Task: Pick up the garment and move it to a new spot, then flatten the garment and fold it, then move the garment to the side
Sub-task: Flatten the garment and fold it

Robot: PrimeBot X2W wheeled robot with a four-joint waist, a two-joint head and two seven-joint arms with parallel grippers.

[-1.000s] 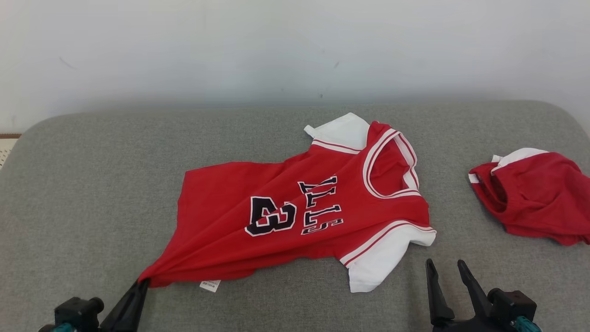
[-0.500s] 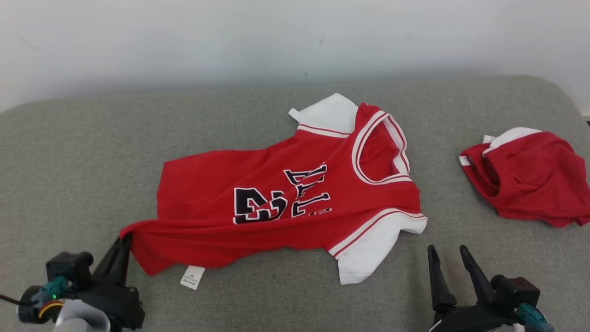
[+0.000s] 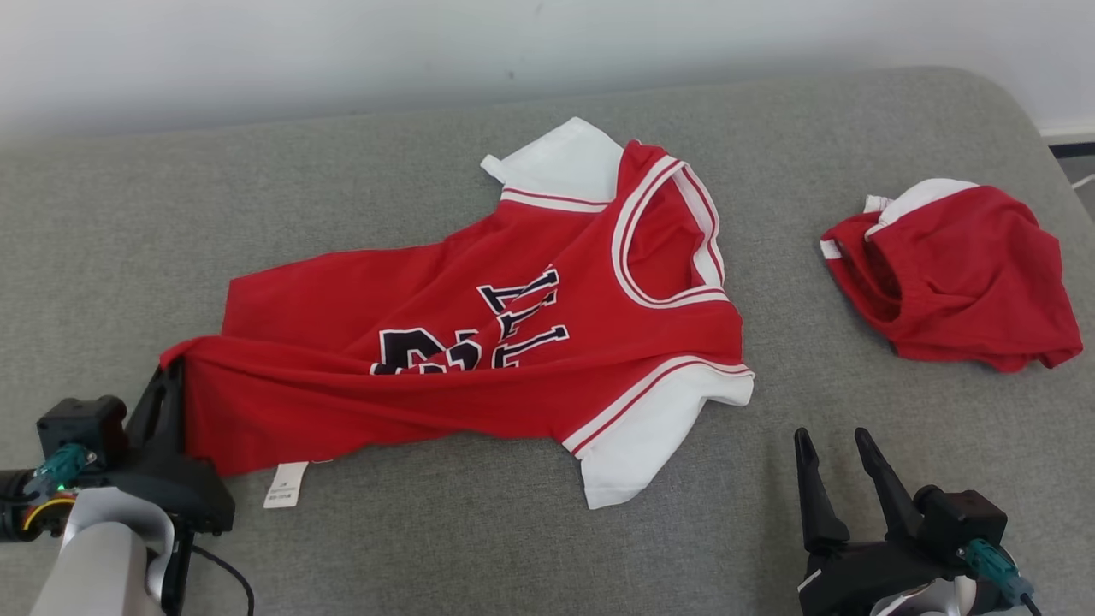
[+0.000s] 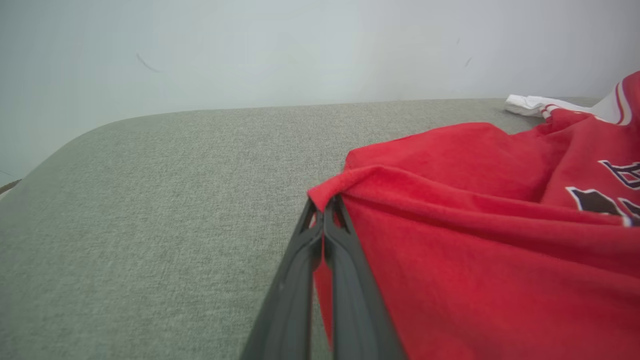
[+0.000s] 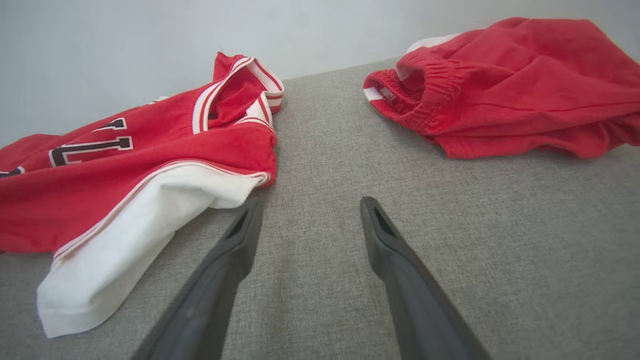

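Observation:
The garment (image 3: 479, 342) is a red jersey with black white-edged lettering and white sleeves, lying across the middle of the grey cushion with its neck toward the right. My left gripper (image 3: 171, 370) is shut on the garment's near hem corner at the left, holding it up so a fold drapes over the number. In the left wrist view the closed fingers (image 4: 325, 210) pinch the red cloth (image 4: 475, 240). My right gripper (image 3: 830, 441) stands open at the lower right, just beyond the near white sleeve (image 5: 125, 240), holding nothing (image 5: 307, 210).
A second crumpled red garment (image 3: 949, 274) with an elastic waistband (image 5: 500, 85) lies on the cushion at the right. The grey cushion (image 3: 128, 222) rounds off at its far corners, with a pale wall behind. A white label (image 3: 285, 486) hangs below the held hem.
The head camera has tilted down and shifted. My left gripper has kept hold of the hem corner and carried it forward, so cloth now folds across the number. The right gripper stays open.

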